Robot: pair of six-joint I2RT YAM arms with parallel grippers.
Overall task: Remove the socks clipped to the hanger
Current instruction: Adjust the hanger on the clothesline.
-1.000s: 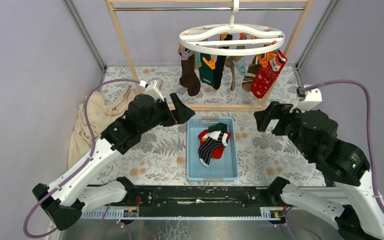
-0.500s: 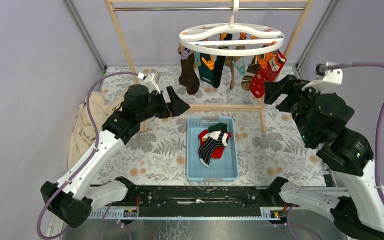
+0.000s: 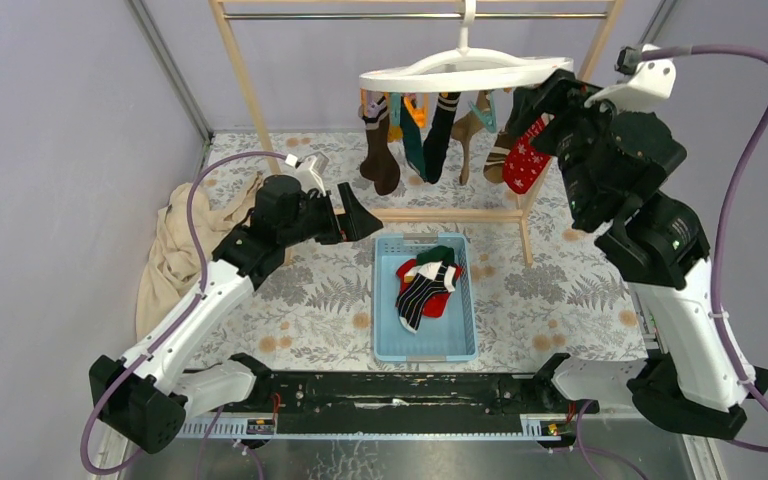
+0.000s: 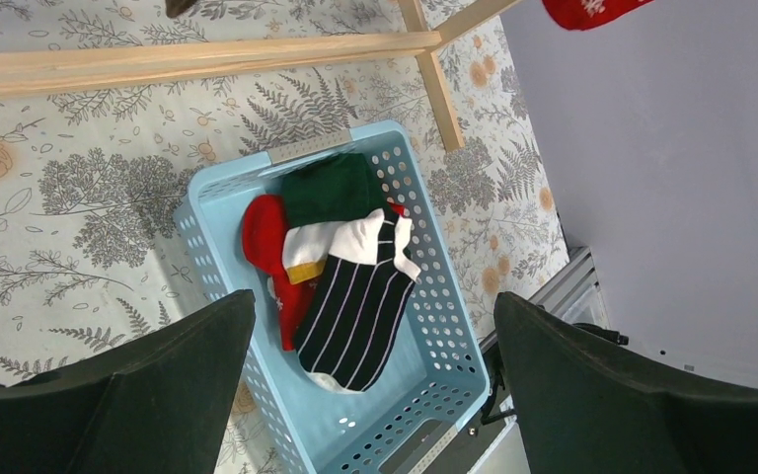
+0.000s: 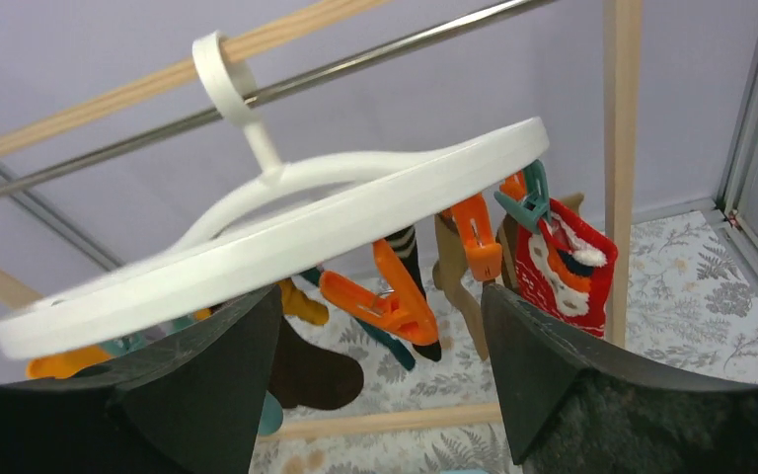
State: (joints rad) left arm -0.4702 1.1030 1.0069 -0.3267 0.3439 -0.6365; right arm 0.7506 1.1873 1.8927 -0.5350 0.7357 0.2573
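Right wrist view: my right gripper (image 5: 380, 326) has its jaws apart, the tilted white hanger (image 5: 286, 235) crossing mid-frame just above them, red patterned sock (image 5: 563, 281) clipped at right. My left gripper (image 4: 375, 306) gapes over the blue basket (image 4: 444, 306).

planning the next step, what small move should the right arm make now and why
Probably ease the right gripper toward the red sock and straddle it: its jaws stand open, empty, and that sock hangs nearest, clipped at the edge of the hanger.

One hanger (image 3: 460, 70), about six socks (image 3: 380, 165) clipped on it, three more in one basket (image 3: 377, 300), one beige cloth (image 3: 175, 250)
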